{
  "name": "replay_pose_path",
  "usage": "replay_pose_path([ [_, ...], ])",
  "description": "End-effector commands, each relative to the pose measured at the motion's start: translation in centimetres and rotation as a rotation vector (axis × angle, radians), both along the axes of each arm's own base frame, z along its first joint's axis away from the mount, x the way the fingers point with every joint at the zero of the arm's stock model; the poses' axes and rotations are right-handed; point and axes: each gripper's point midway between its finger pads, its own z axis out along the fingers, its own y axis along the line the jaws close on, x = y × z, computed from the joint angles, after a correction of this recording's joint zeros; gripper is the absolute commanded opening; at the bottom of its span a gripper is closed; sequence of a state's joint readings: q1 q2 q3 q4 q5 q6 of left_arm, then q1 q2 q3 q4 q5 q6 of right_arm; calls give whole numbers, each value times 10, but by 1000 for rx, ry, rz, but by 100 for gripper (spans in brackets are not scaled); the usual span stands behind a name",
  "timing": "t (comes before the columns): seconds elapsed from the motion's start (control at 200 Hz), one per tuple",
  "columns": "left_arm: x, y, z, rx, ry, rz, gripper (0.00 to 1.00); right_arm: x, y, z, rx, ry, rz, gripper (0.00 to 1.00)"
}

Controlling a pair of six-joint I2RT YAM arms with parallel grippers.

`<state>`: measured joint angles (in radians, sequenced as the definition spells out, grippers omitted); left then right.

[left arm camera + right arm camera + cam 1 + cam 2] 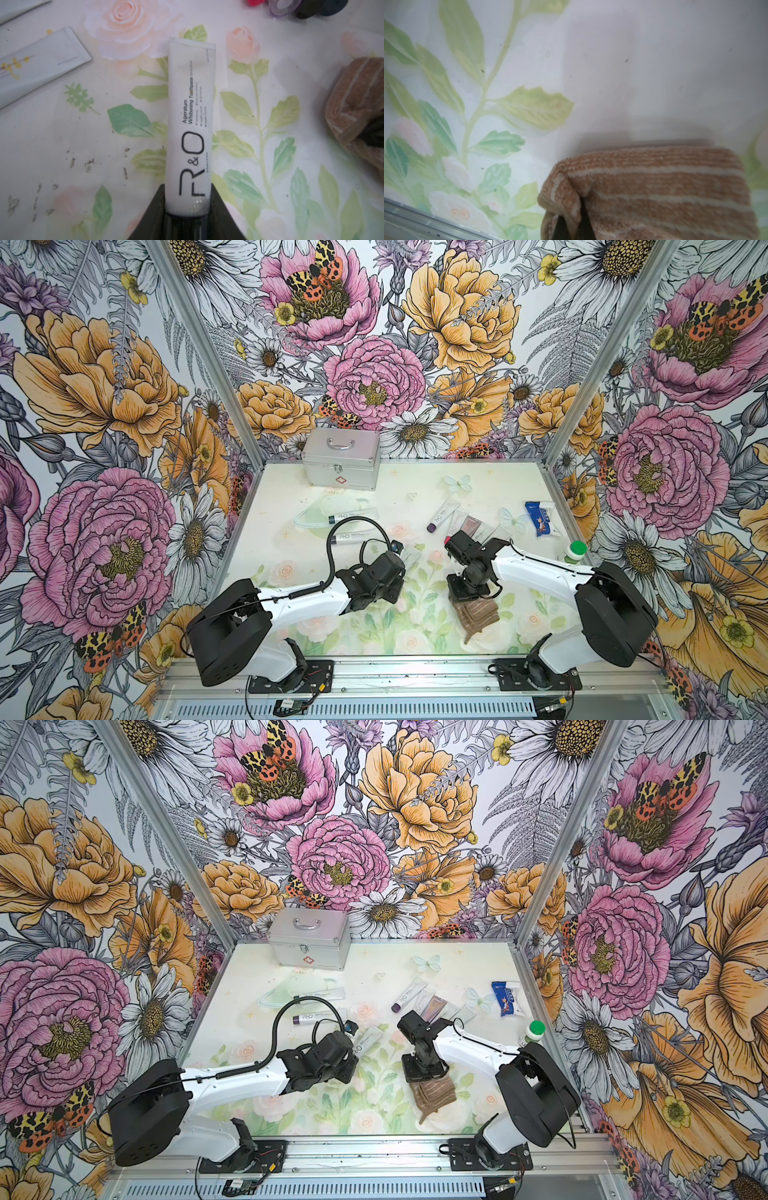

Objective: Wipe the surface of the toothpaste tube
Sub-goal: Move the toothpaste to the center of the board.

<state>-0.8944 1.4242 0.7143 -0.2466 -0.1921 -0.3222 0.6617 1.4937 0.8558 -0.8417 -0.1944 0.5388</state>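
A white "R&O" toothpaste tube [190, 124] is held above the floral table. My left gripper [188, 207] is shut on its cap end, and the crimped end points away from the wrist. In both top views the tube [409, 558] [368, 1042] pokes out beyond the left gripper [392, 572]. My right gripper [572, 224] is shut on a fold of a brown striped towel [654, 187]. That towel [476, 614] [432, 1094] rests on the table under the right gripper [469, 593], a short way right of the tube. The two do not touch.
A silver case [340, 458] stands at the back. Two more tubes [353, 516] and a face mask [328, 506] lie left of centre. A row of tubes [457, 522], a blue packet [540, 518] and a green-capped bottle [575, 551] are on the right.
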Motion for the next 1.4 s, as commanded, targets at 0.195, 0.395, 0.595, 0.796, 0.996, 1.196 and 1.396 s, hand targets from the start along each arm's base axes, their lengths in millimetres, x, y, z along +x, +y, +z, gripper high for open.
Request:
replay_pose_path([
  [0.195,62,-31,-7,-31,75,-54,32,8,14,14,43,-32,2,0],
  [0.395,90,-41,-41,-12,143,-67,30,17,16,12,27,-37,-3,0],
  [0.595,121,-45,-58,-35,172,-53,31,28,22,15,43,-38,2,0],
  [0.796,148,-56,-64,-67,181,-59,31,34,26,14,44,-31,5,0],
  [0.996,166,-69,-56,-95,159,-73,32,40,26,14,43,-35,-3,0],
  [1.196,173,-73,-42,-119,136,-64,56,38,26,13,47,-27,2,0],
  [1.396,163,-44,19,-149,46,4,88,35,27,15,61,-27,10,0],
])
